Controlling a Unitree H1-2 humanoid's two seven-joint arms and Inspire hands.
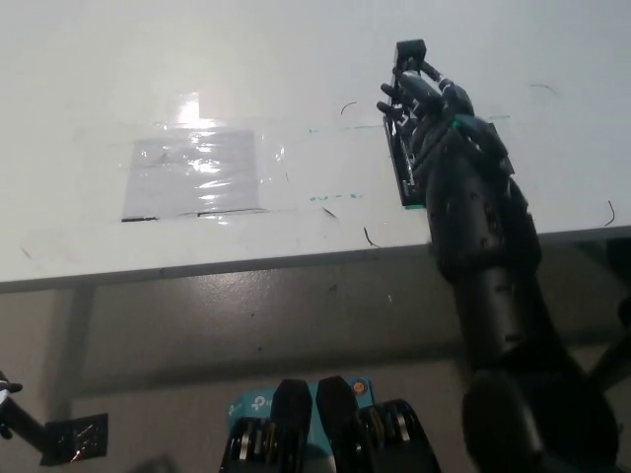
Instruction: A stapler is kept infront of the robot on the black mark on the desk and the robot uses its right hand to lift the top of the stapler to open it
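Stapler [404, 182] top sits under my right robot hand [426, 110], fingers curled on it (base partly hidden); I lift slowly, keeping the base on the counter [296, 59].

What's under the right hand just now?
The stapler: its far tip and left edge show past the right hand. The black mark and the rest of the stapler are covered by hand and arm.
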